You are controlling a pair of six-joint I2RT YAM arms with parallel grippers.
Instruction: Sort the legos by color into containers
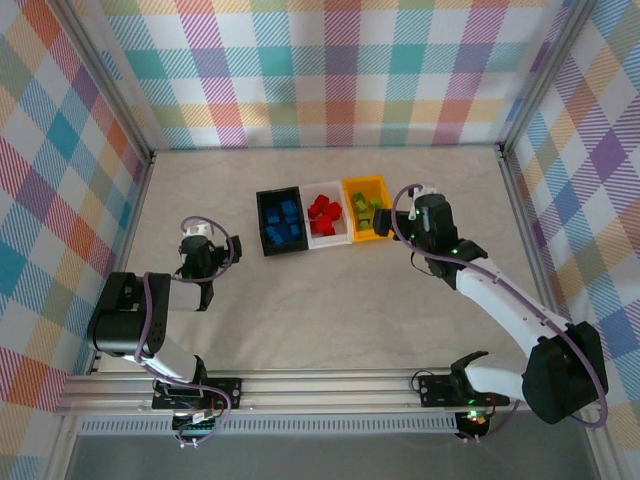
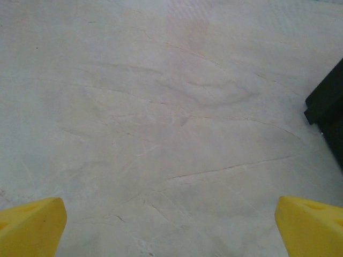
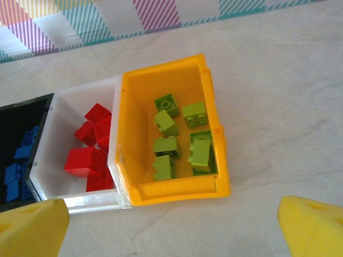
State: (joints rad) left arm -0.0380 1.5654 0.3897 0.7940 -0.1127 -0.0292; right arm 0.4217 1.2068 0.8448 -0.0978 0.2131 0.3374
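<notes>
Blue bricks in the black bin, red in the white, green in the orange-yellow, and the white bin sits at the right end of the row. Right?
Not quite: the white bin sits in the middle, between the black bin and the orange-yellow bin, which holds the right end, as the top external view shows. The colour pairings stand.

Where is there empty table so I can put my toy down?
Bare table lies between the bins and the arm bases, behind the bins up to the checkered wall, and under the open left gripper. It's crowded inside the black bin, white bin and yellow bin, full of bricks, with the right gripper hovering by the yellow one.
</notes>
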